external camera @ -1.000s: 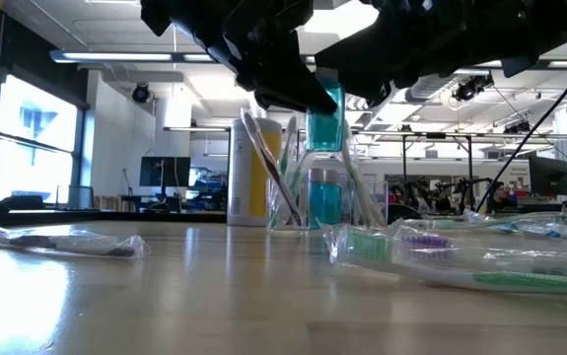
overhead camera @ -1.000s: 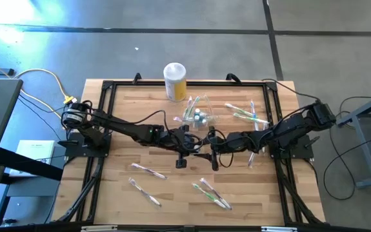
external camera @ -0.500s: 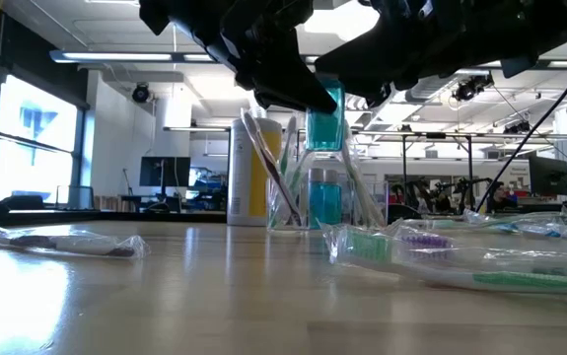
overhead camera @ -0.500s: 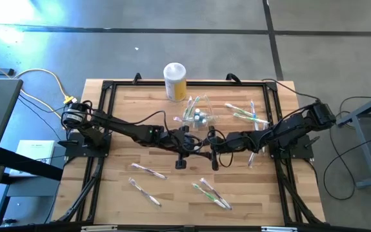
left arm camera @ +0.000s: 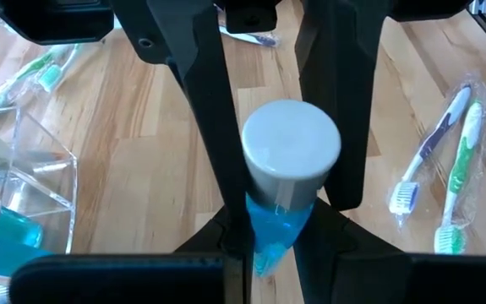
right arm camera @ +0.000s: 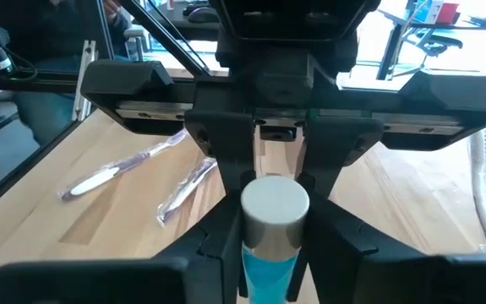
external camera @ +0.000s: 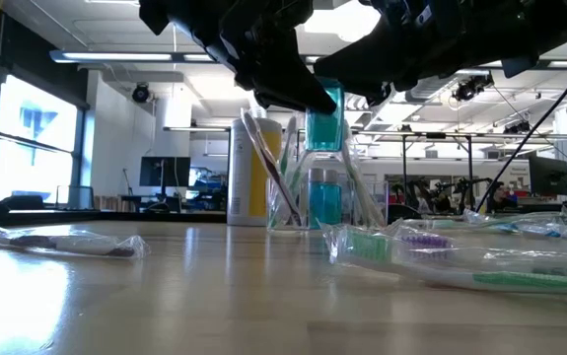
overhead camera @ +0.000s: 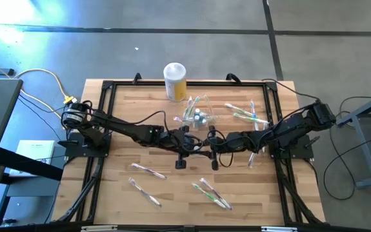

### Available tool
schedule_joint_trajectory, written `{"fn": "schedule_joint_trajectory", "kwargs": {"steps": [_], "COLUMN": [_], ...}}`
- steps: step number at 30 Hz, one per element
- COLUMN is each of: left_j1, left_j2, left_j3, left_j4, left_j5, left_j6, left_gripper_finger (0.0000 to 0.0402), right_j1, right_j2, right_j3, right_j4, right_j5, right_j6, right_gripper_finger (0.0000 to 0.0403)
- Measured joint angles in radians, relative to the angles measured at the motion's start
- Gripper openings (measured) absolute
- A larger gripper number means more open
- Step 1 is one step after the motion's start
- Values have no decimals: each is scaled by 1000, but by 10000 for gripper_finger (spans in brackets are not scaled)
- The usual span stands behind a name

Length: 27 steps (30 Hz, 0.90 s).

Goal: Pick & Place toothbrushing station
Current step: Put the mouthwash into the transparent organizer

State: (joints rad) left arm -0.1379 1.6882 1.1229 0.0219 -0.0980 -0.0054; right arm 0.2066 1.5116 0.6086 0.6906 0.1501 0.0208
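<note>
Mid-handoff, centre frame: both your left gripper (left arm camera: 272, 245) and right gripper (right arm camera: 268, 262) pinch the blue bottle (left arm camera: 286, 181); release one, then carry to the toothbrushing station (overhead camera: 197, 116).

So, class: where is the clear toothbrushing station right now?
In the high view, the toothbrushing station stands mid-table toward the far edge, just right of the yellow canister.

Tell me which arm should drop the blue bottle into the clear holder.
Right, probably: the left tool and right tool both grip the blue bottle, but the right one closed on it last.
</note>
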Motion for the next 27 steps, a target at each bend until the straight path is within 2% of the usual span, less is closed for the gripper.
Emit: {"fn": "schedule_joint_trajectory", "kwargs": {"steps": [4,10,13,16,19,27], "left_j1": [0,0,0,1,1,0], "left_j2": [0,0,0,-5,-17,-68], "left_j3": [0,0,0,0,2,-1], "left_j4": [0,-3,-7,-48,-127,-425], "left_j5": [-2,-4,-11,-51,-98,-167], "left_j6": [1,1,-2,0,1,-71], "left_gripper_finger": [59,143,176,198,210,213], "right_j1": [0,0,3,11,23,-9], "right_j2": [0,0,0,0,-2,-2], "right_j3": [1,1,1,1,0,0], "right_j4": [-5,-31,-43,-68,-80,-88], "right_j5": [3,7,44,119,251,456], "right_j6": [0,-6,-9,-22,-26,-25], "right_gripper_finger": [91,91,91,91,91,91]}}
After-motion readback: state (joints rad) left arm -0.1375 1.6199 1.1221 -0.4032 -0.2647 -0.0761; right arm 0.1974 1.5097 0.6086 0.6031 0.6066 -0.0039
